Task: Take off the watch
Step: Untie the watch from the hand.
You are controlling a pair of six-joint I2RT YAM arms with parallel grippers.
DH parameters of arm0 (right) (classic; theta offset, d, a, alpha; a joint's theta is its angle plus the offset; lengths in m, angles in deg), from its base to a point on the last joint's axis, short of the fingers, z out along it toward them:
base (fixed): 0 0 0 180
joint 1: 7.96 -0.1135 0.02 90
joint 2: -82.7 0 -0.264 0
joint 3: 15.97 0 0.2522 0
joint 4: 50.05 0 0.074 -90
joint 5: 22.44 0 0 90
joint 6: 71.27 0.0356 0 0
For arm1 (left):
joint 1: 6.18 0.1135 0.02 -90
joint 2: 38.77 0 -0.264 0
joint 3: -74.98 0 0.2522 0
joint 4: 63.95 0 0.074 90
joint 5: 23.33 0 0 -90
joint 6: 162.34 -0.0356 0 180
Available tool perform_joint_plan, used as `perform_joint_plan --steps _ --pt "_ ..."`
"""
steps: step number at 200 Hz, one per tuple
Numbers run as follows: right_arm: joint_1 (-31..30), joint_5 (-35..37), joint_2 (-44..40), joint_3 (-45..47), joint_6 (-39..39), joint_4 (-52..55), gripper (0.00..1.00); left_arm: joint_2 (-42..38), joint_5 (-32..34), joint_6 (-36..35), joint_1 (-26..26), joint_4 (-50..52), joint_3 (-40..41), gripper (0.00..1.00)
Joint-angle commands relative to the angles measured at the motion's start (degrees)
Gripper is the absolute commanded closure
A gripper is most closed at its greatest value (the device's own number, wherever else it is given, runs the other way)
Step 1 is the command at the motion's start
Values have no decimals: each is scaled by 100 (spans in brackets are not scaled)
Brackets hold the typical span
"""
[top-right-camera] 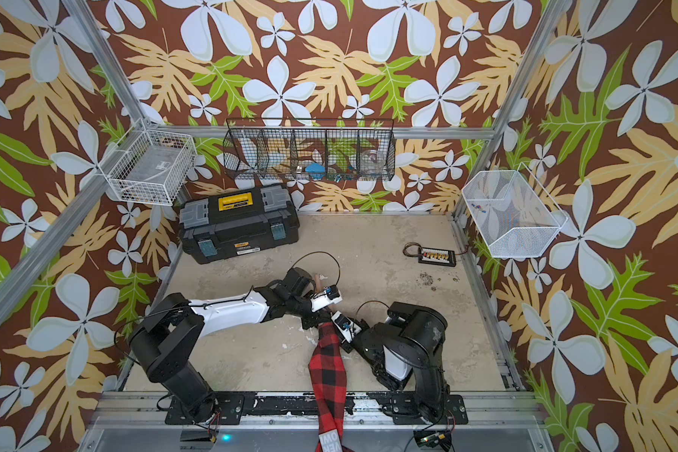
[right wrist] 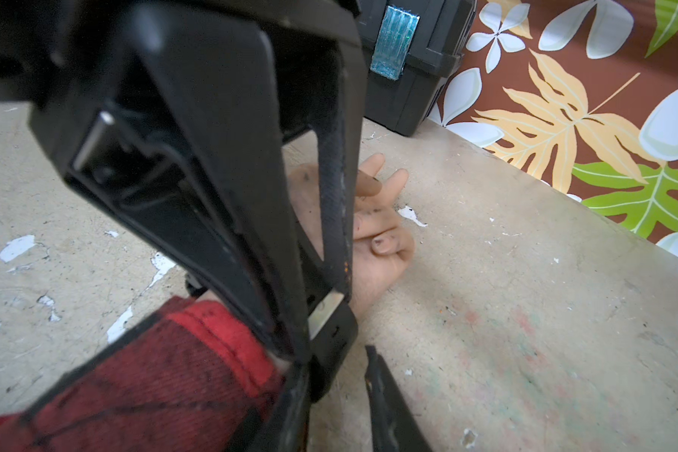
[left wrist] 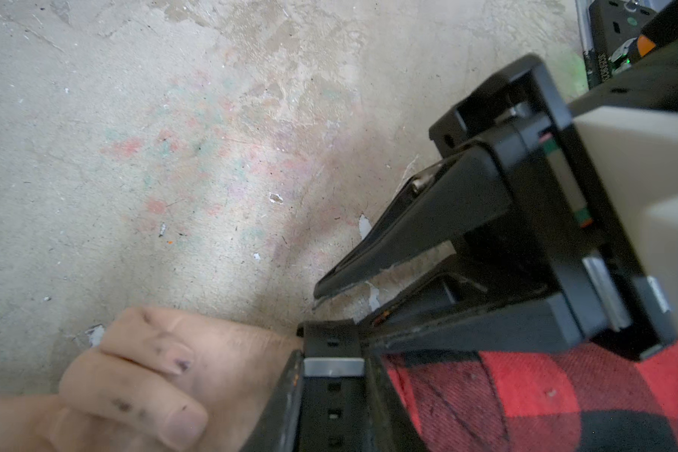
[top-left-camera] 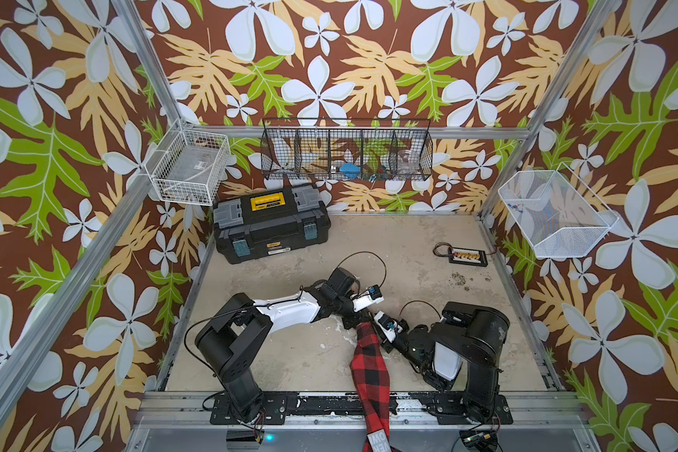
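Seeing only watch [left wrist: 333,411] strap between left gripper [left wrist: 335,352] fingers, can't tell if clamped; right gripper [right wrist: 318,323] tips at buckle [right wrist: 325,313], same; face hidden.

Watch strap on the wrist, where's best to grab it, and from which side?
Probably the watch strap, at its holed stretch beside the silver buckle, pinched across its narrow edges from above: it hugs the wrist, tight between hand and plaid sleeve.

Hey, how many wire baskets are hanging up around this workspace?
3. A white wire basket on the left frame post, a long black divided mesh basket on the back wall, a white mesh basket on the right wall.
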Motion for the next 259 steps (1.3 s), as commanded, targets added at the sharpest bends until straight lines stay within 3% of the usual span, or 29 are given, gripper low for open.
perform_joint_plan --steps 1,30,75,259 --pt "-23 4 -52 5 -19 -825 74 84 -489 2 -36 457 22 84" --pt "-23 258 -80 -62 -8 -832 80 129 -556 -11 -37 513 -31 84" --pt "-15 652 -2 -56 138 -798 100 36 -356 -56 -37 583 -5 84" --pt "41 1190 323 6 370 -764 100 -969 638 26 64 668 639 82"
